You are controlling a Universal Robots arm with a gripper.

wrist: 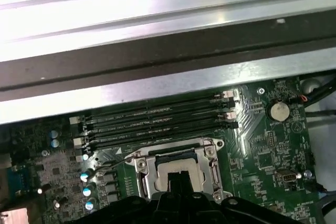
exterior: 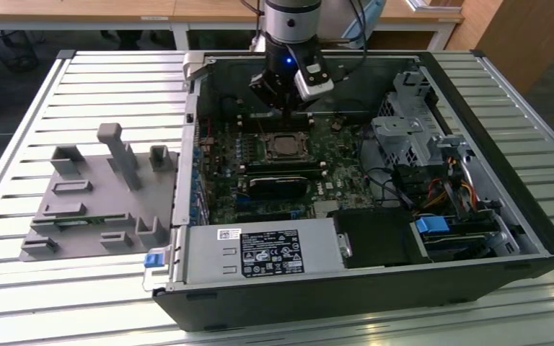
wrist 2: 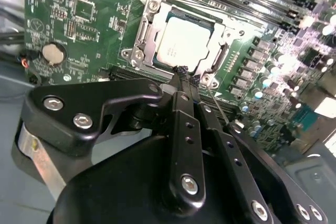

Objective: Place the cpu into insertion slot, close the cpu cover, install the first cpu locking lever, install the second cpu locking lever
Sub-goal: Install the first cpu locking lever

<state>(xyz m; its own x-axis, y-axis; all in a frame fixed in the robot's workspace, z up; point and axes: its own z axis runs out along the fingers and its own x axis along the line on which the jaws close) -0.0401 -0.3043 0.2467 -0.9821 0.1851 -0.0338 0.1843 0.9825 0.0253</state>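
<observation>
The cpu (wrist 2: 182,41), a pale silvery square, lies in the insertion slot (wrist 2: 184,16) on the green motherboard. The cpu cover (wrist 2: 147,34), a silvery frame with a square window, lies flat over it, and in the first wrist view the cover (wrist: 143,176) frames the chip too. My gripper (wrist 2: 182,73) is shut, its black fingertips pressed together just off the socket's edge with nothing visible between them. A thin wire lever (wrist 2: 219,107) runs close beside the fingers. In the exterior view the gripper (exterior: 290,117) hangs inside the open case just behind the socket (exterior: 282,148).
Long black memory slots (wrist: 157,124) lie beside the socket, by the case wall (wrist: 157,85). A coin battery (wrist 2: 52,53) sits on the board. In the exterior view's right stand a drive cage (exterior: 407,137) and cables; a power supply (exterior: 262,252) is in front. A grey fixture (exterior: 94,191) rests on the slatted table.
</observation>
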